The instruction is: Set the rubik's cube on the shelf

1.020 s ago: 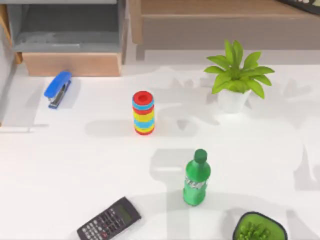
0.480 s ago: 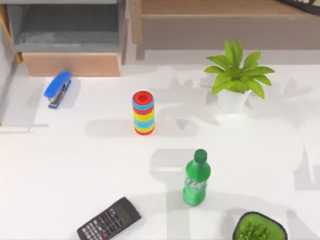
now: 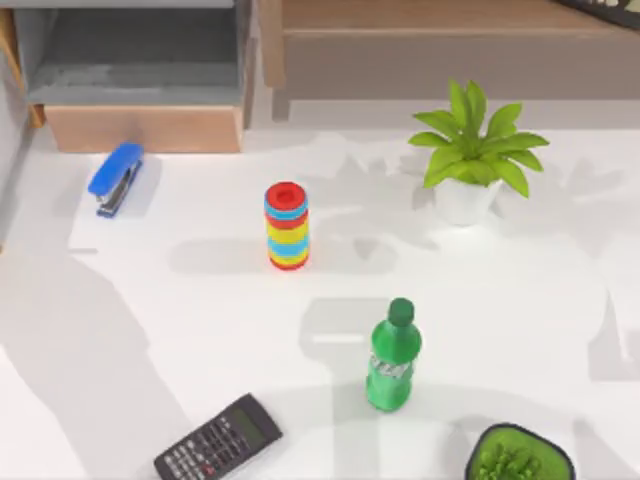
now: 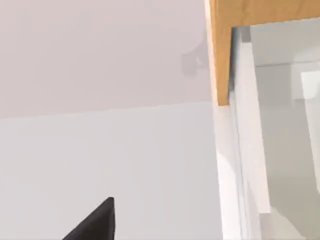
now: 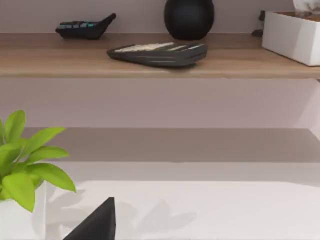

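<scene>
Shelf [image 3: 420, 15] behind potted plant [image 3: 470, 150], green bowl [image 3: 520, 460] of greenery, jaws' state unclear

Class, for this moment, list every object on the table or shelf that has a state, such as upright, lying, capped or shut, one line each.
ring-stack cylinder: upright on the table
green bottle: upright, capped
blue stapler: lying flat, shut
calculator: lying flat, keys up
potted plant: upright
shelf: holds a round black vase, upright

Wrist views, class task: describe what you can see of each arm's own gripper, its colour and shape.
In each wrist view a single matte black wedge with a pointed tip rises from the lower edge: the left gripper and the right gripper. No cables or markings can be seen.
</scene>
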Tool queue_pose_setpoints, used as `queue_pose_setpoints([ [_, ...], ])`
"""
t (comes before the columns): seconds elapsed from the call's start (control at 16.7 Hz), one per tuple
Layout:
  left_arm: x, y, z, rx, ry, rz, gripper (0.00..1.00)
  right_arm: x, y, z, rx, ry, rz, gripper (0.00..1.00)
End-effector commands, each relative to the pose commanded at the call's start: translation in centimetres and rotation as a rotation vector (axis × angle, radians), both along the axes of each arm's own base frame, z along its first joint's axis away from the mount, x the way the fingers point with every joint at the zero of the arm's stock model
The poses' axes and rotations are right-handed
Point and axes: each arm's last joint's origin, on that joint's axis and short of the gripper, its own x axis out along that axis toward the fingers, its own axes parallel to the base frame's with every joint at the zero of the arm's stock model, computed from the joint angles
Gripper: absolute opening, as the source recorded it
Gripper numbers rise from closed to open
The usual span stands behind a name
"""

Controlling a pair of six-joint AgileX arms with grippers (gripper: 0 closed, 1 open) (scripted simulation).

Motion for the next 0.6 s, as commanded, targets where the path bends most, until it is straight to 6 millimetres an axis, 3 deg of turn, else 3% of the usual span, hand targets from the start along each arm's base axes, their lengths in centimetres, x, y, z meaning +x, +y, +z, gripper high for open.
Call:
queue_pose_setpoints([
  [0.3,2.6,-6.3,-1.3,-0.105,0.289,0.010,1.00,0.0,0.0,0.0,0.000,0.000,0.000,1.00],
  [0.6,3.2,-8.5,-3.1,-0.128,0.441,0.019,1.00,0.0,0.0,0.0,0.000,0.000,0.000,1.00],
])
